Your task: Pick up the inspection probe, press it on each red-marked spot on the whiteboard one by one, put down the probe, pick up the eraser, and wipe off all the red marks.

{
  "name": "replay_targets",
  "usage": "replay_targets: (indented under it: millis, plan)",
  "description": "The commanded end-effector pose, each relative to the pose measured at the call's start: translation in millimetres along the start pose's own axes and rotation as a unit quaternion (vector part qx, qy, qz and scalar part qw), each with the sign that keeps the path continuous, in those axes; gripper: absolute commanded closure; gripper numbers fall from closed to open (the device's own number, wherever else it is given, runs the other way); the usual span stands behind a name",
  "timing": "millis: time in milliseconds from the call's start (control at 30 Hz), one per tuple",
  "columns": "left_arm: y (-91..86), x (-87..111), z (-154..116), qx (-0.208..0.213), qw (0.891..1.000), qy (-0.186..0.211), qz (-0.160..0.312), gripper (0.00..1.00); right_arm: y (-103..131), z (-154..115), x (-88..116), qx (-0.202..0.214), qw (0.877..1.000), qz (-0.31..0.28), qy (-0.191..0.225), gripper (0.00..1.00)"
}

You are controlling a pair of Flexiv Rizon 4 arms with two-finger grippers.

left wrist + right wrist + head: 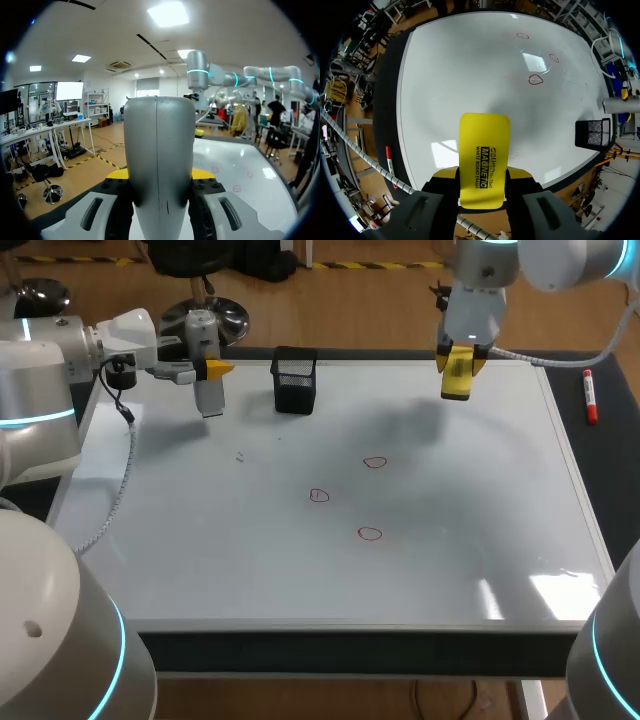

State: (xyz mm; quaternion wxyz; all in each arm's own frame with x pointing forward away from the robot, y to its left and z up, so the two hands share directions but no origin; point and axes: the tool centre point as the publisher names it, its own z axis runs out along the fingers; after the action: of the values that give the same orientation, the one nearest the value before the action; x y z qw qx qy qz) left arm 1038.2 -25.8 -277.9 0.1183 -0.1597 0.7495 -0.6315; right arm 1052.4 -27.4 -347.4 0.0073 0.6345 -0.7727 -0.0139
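My left gripper [211, 373] hangs above the whiteboard's [250, 540] far left corner, shut on the grey inspection probe [208, 395], which points down. In the left wrist view the probe [159, 160] fills the space between the fingers. My right gripper [458, 362] is above the far right of the board, shut on the yellow eraser [457, 378]; in the right wrist view the eraser [484, 160] sticks out ahead of the fingers. Three red marks [375, 462] [319, 496] [370, 533] lie mid-board, also seen as red marks [535, 80] ahead of the eraser.
A black mesh holder [295, 380] stands at the board's far edge between the two grippers. A red marker [590, 397] lies on the dark table right of the board. The left arm's cable [125, 465] hangs over the board's left edge.
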Motion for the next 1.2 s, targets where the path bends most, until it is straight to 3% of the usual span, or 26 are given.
replay_targets:
  millis: [33, 233, 433, 733, 1200]
  plan:
    - [-0.5, -0.1, 0, 0.001, 1.000, -0.001, 0.001, 1.00, 0, -1, 1, 0.002, 1.000, -0.001, 0.001, 1.00]
    - [-3.5, 1.2, 0, 0.001, 1.000, -0.001, 0.004, 1.00, 0, -1, 1, 0.002, 1.000, -0.001, 0.001, 1.00]
    - [-11.3, 18.9, 8, 0.015, 1.000, 0.016, 0.011, 1.00, 0, -1, 1, 0.002, 1.000, -0.001, 0.001, 1.00]
    - [-21.1, 63.4, 22, 0.037, 0.998, 0.055, 0.016, 1.00, 0, -1, 1, 0.002, 1.000, -0.001, 0.001, 1.00]
    - [-27.4, 125.3, 53, 0.039, 0.992, 0.121, 0.027, 1.00, 0, -1, 1, 0.002, 1.000, -0.001, 0.001, 1.00]
